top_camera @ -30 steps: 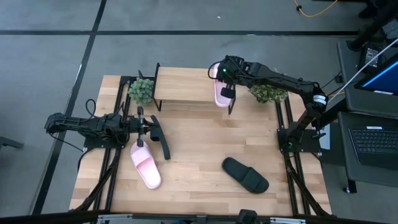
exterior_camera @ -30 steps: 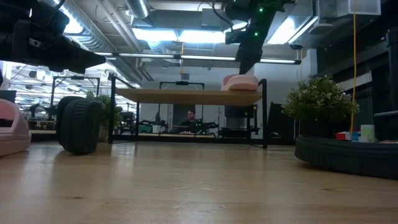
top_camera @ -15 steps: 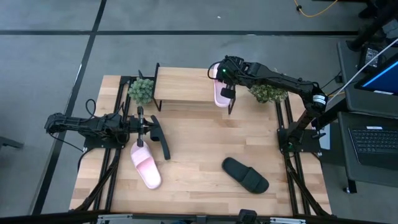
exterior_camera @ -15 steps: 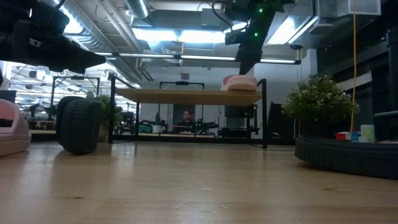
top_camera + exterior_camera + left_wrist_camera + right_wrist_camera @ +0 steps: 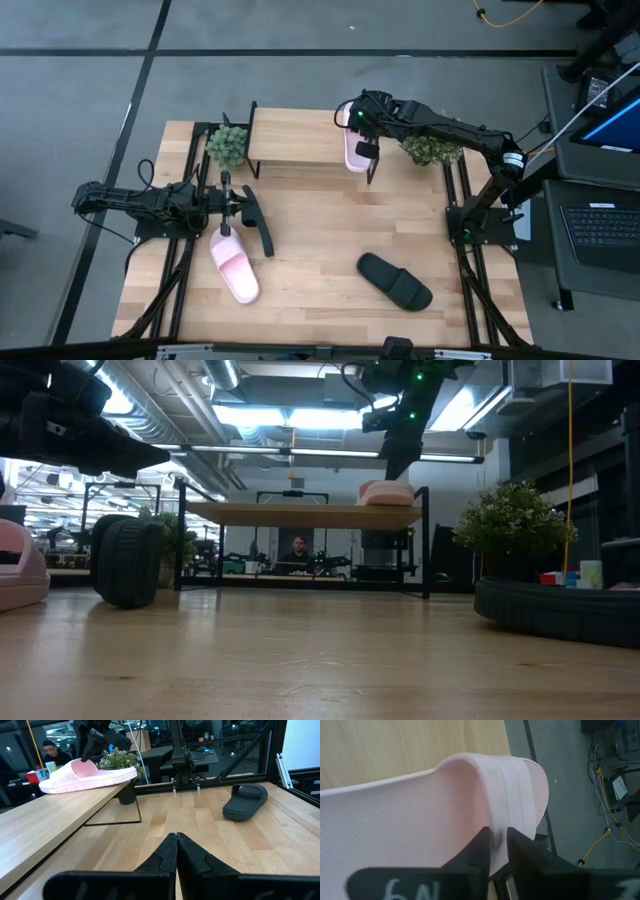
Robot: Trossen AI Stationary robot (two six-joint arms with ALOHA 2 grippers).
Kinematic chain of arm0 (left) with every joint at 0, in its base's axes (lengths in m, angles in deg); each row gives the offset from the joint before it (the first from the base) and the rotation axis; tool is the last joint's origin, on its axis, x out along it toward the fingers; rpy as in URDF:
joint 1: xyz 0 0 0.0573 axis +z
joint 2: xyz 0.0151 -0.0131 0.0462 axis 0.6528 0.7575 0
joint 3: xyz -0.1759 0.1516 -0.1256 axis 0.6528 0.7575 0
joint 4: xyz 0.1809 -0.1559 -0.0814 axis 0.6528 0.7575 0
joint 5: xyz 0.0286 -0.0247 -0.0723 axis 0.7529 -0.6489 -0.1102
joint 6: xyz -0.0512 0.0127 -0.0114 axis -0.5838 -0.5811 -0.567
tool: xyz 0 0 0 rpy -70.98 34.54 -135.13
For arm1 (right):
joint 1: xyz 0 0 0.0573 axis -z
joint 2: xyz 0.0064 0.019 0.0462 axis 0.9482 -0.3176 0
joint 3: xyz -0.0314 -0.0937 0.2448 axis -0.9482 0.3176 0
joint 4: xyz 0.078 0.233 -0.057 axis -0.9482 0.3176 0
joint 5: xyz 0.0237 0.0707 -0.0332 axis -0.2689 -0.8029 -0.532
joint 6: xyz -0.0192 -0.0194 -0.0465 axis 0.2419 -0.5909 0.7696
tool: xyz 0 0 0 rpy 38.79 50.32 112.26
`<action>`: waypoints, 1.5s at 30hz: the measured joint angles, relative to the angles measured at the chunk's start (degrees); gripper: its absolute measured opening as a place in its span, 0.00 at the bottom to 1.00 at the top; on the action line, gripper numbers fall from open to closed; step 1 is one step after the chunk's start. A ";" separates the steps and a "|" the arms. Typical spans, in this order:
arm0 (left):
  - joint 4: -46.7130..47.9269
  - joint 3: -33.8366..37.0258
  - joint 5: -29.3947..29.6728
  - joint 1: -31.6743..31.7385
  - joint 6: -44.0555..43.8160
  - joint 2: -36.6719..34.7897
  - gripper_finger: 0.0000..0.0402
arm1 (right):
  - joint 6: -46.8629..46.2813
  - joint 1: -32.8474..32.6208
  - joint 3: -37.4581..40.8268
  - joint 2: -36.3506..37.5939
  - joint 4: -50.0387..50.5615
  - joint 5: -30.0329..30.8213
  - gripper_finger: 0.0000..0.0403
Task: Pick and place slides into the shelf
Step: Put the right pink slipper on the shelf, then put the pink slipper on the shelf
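Observation:
A pale pink slide (image 5: 354, 146) lies sole-down on the right end of the shelf (image 5: 290, 145); the low view shows the pink slide (image 5: 387, 492) on the plank. My right gripper (image 5: 364, 128) comes down on it from above and is slightly open around its strap. A second pink slide (image 5: 235, 268) lies on the table at the near left. One black slide (image 5: 395, 282) lies at the near right. Another black slide (image 5: 261, 222) stands on its side by my left gripper (image 5: 240, 205), which is shut, level and touches nothing. My right gripper has the edge of the pink slide's broad strap (image 5: 496, 827) between its two parted fingers (image 5: 479, 845). The fingers slant down from above and from the table's right. The slide rests flat on its sole on the shelf top, upright, at the plank's right end.
Two small potted plants stand at the shelf's ends, one at the left (image 5: 228, 145) and one at the right (image 5: 432, 150). The shelf's thin black legs (image 5: 427, 540) stand on the table. A laptop (image 5: 605, 225) sits off the table's right side. A person (image 5: 296, 552) sits in the room behind.

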 joint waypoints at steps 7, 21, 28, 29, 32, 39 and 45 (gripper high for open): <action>0.00 0.01 0.00 0.01 0.00 0.00 0.00 | -0.97 0.00 0.00 0.00 0.02 -0.02 0.31; 0.00 0.02 -0.02 0.02 0.00 0.00 0.00 | -1.14 -0.04 0.00 0.00 -0.07 -0.03 0.38; 0.00 0.02 -0.02 0.00 0.00 0.00 0.00 | -1.05 -0.04 0.00 0.00 -0.09 -0.02 0.38; 0.00 0.00 -0.02 0.00 0.00 0.00 0.00 | -1.06 -0.04 0.00 0.00 -0.09 -0.02 0.38; -0.01 0.00 -0.02 0.00 -0.02 0.00 0.00 | -1.12 -0.04 0.00 0.00 -0.11 -0.02 0.38; 0.00 0.02 -0.02 0.02 -0.57 0.00 0.00 | -1.15 -0.10 -0.03 0.00 -0.09 -0.02 0.38; 0.00 0.00 -0.02 0.00 -0.59 0.00 0.00 | -4.04 -0.80 -3.15 0.04 2.16 -0.04 0.38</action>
